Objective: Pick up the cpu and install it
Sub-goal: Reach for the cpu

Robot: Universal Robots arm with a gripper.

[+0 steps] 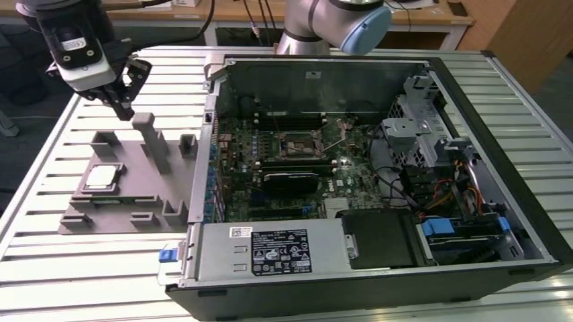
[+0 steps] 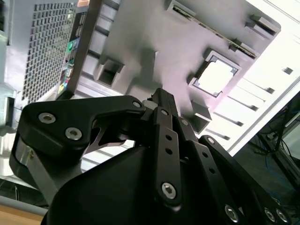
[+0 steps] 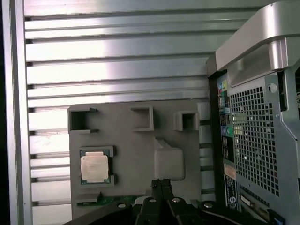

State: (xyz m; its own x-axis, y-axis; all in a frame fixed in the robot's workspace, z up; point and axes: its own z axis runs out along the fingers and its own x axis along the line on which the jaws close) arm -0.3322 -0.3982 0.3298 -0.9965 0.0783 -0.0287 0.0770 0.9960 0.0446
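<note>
In the exterior view the gripper [image 1: 125, 111] hangs above the far end of the grey fixture [image 1: 143, 191]. Its fingers are pressed together and there is nothing between them. The cpu [image 1: 100, 177] lies flat in a shallow recess of this fixture, toward the exterior view's left, apart from the gripper. Just beside the fixture lies the open computer case [image 1: 528, 201], with the green motherboard [image 1: 235, 174] and its black socket [image 1: 300, 144] inside. The power supply carries a white label [image 1: 246, 232] and a black label [image 1: 279, 253]; their print is too small to make out. Everything rests on a slatted metal table [image 1: 54, 268]. Behind it a wooden desk [image 1: 241, 10] is cut off by the frame.

In the second wrist view the black links of the gripper [image 2: 159, 96] stand in the foreground and the tips meet. The cpu [image 2: 216, 76] is washed out by glare, so its top is only a white patch.

In the first wrist view the closed gripper [image 3: 161, 183] is near a rounded block of the fixture [image 3: 136, 140]. The cpu [image 3: 94, 168] sits in its recess; marks on its lid cannot be made out. A green strip of circuit board [image 3: 110, 200] is partly hidden by the gripper. The perforated rear of the case [image 3: 255, 136] is cut off at the edge.
</note>
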